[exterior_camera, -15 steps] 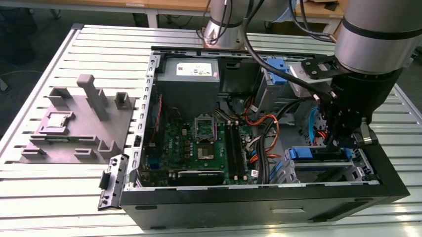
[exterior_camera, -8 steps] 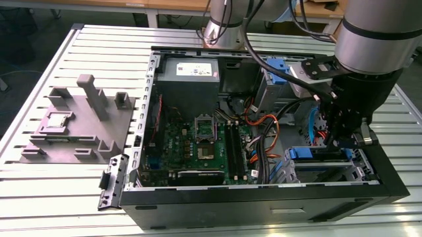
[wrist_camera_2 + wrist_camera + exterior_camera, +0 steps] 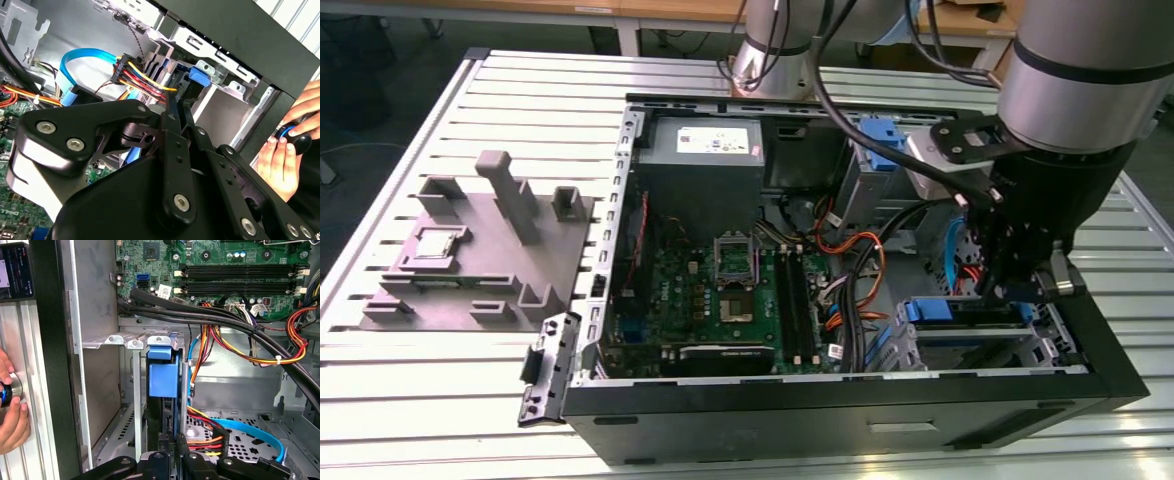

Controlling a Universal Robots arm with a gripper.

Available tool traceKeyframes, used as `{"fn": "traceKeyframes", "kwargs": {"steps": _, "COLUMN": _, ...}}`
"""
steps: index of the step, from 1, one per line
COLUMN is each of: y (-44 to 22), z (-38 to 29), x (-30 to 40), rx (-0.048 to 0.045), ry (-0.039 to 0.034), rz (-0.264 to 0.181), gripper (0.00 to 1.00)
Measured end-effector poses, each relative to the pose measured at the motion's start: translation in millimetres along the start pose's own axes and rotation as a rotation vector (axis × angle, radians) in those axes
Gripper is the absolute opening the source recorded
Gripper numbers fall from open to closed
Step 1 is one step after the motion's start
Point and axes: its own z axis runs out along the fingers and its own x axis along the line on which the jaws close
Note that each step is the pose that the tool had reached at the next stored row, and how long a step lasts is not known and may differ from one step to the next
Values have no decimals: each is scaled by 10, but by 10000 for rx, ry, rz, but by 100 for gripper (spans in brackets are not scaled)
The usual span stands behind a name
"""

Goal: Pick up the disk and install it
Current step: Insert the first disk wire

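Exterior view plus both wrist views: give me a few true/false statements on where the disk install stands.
1. The black gripper is down inside the open black computer case. True.
2. The blue plastic carrier of the disk stands on edge in the metal drive cage. True.
3. The grey moulded fixture sits inside the case. False: it lies on the slatted table, to the exterior view's left of the case.
4. No person is near. False: a hand shows beside the case.
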Motion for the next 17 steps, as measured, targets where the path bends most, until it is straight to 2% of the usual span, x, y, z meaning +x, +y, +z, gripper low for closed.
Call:
{"fn": "traceKeyframes", "kwargs": {"steps": 7, "y": 9, "z": 41, "x": 0, "rx": -1, "ry": -28, "rz": 6, "gripper": 17}}
{"fn": "traceKeyframes", "kwargs": {"steps": 17, "y": 8, "z": 36, "x": 1, "rx": -1, "ry": -49, "rz": 11, "gripper": 18}}
